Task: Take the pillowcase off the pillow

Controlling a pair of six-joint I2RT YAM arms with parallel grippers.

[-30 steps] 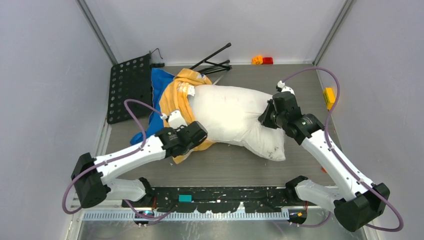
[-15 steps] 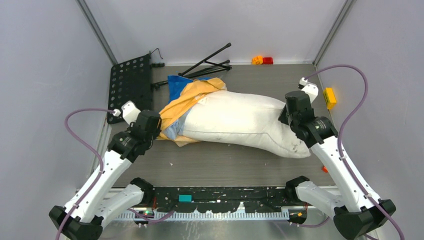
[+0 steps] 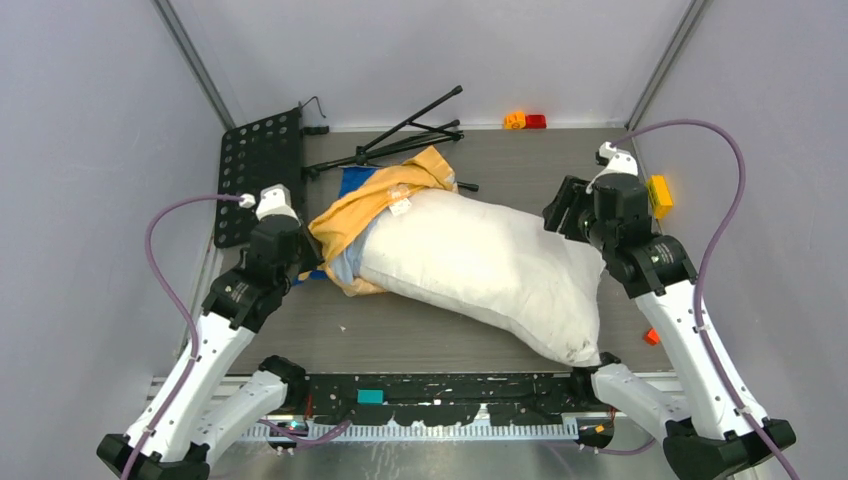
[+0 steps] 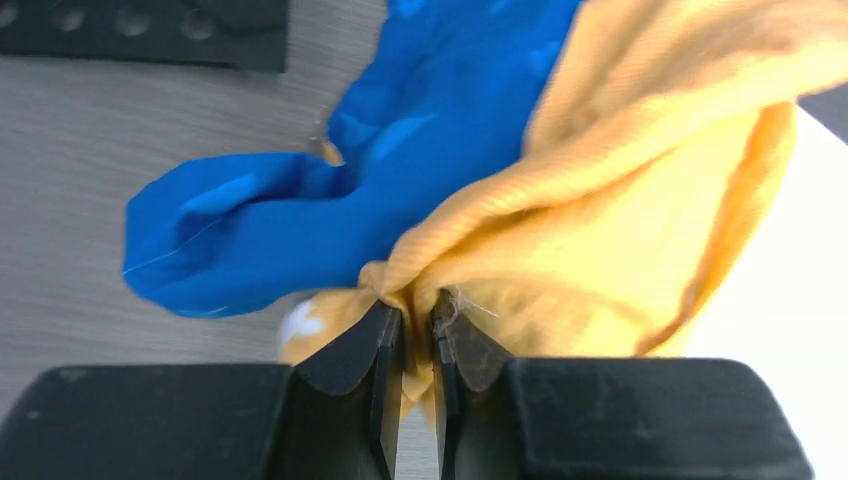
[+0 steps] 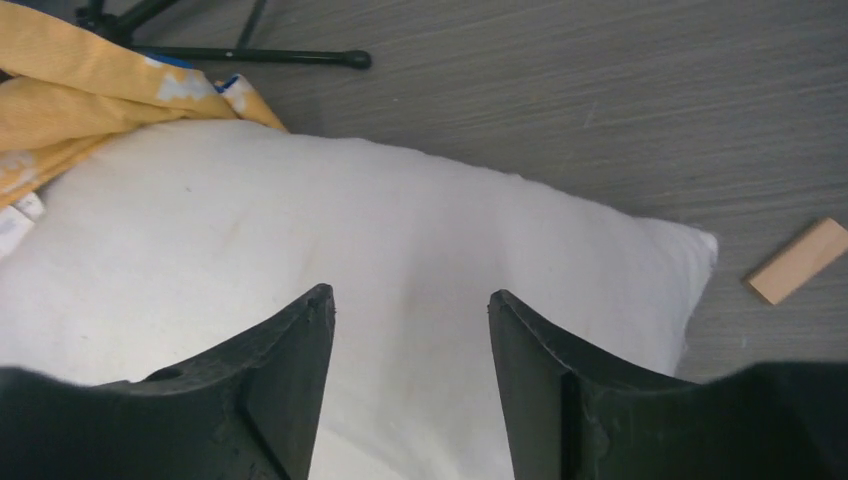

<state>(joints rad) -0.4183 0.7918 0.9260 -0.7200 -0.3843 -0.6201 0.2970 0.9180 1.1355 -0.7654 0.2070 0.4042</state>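
Beside the pillow (image 3: 480, 270), left end effector (image 4: 415, 330) pinches pillowcase (image 4: 600, 200).

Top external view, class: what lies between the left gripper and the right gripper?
Seen from above: the floppy orange-yellow and blue pillowcase, pinched by the left gripper, then the plump white pillow under the open right gripper.

Pale grey walls (image 3: 420, 50), wood-grain tabletop (image 3: 330, 330)
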